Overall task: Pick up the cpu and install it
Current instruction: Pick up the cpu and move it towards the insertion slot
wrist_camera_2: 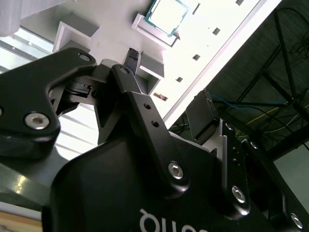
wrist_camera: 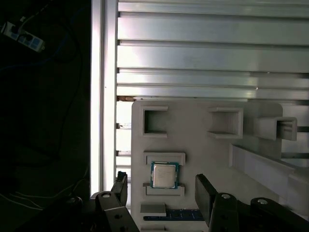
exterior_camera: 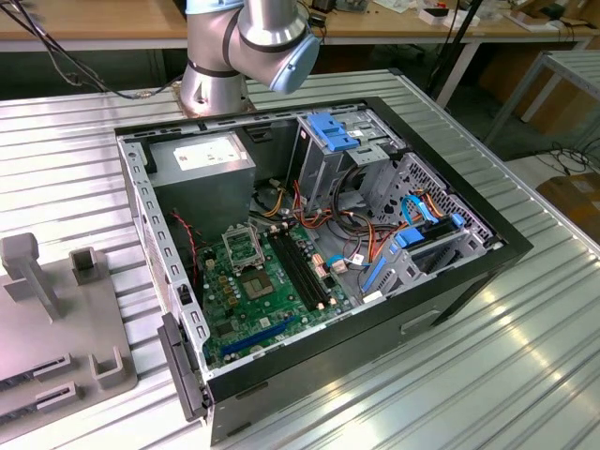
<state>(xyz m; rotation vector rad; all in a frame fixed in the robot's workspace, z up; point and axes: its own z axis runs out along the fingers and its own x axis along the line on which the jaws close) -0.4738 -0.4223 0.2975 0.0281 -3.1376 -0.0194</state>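
Black gripper (wrist_camera_2: 168,86) (wrist_camera: 163,191) closest in both wrist views, jaws spread wide with nothing pinched between them. Fingers (wrist_camera: 205,192) dark and blunt, one to each side of the cpu (wrist_camera: 164,174) (wrist_camera_2: 166,16) as seen in the first wrist view, not touching it. Chip lying flat, silvery face up with a greenish rim, cradled between two low grey ledges (wrist_camera: 164,156) on a pale grey fixture plate (wrist_camera: 203,154); in the second wrist view, seen past the fingertips and well apart from them. Around it on the plate, several open-sided square pockets (wrist_camera: 154,108) and a long raised rail (wrist_camera: 260,166). Under the plate, a ribbed metal table (wrist_camera: 203,63) (exterior_camera: 469,375). At the exterior view's left, a grey plate of the same kind, beside an open computer case (exterior_camera: 441,300) lying on that table. Inside the case, a green board (exterior_camera: 234,314) carrying a square metal-framed socket (exterior_camera: 246,246), with long dark slots and bundled cables alongside. Arm (exterior_camera: 248,37) rising at the far side of the case.
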